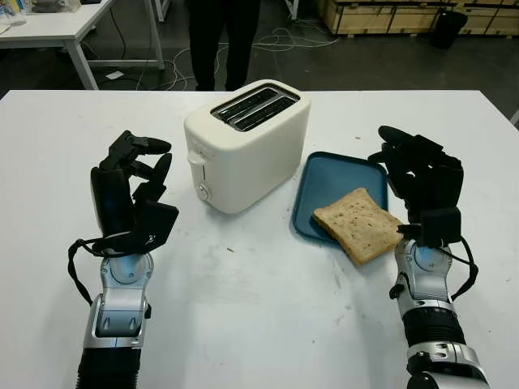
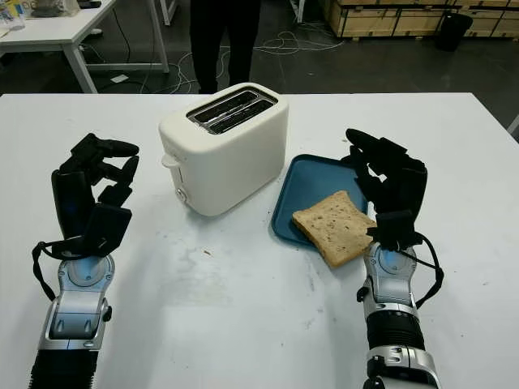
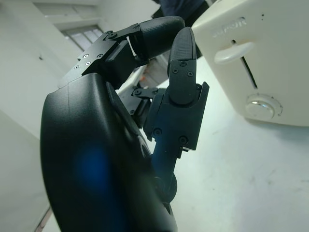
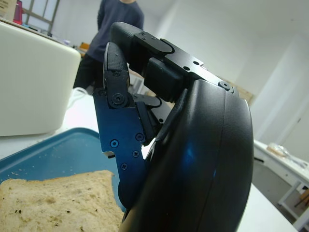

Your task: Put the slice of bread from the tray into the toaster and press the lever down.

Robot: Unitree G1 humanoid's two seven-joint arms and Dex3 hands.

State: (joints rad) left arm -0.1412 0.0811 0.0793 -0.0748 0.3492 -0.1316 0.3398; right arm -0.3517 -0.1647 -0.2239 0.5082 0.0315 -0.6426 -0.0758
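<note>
While both arms are coming in from the near edge, I am logging what is lying on the white table (image 1: 243, 308).

Item one: the cream toaster (image 1: 247, 146) is standing upright near the table's middle, its two slots (image 1: 254, 108) facing up and looking empty. On its near-left end face I am seeing the lever (image 3: 233, 51) sitting at the top of its slit, with the round dial (image 3: 260, 107) below it.

Item two: the blue tray (image 1: 332, 174) is lying just beside the toaster, on the right, apart from it by a thin strip of table.

Item three: the slice of bread (image 1: 358, 224) is lying flat on the tray's near-right corner, with its near corner hanging over the tray's rim onto the table.

Item four: my left hand (image 1: 131, 190) is hanging to the left of the toaster, palm turned toward it, released and grasping nothing; a gap of table is separating it from the lever end.

Item five: my right hand (image 2: 389, 190) is hanging at the tray's right edge, just beside the bread, likewise released and grasping nothing. It is not touching the tray.

Item six: a person in dark trousers (image 1: 223, 40) is standing beyond the far edge of the table, with cables (image 1: 280, 36) lying on the floor nearby and another white table (image 1: 57, 28) standing at the far left.
</note>
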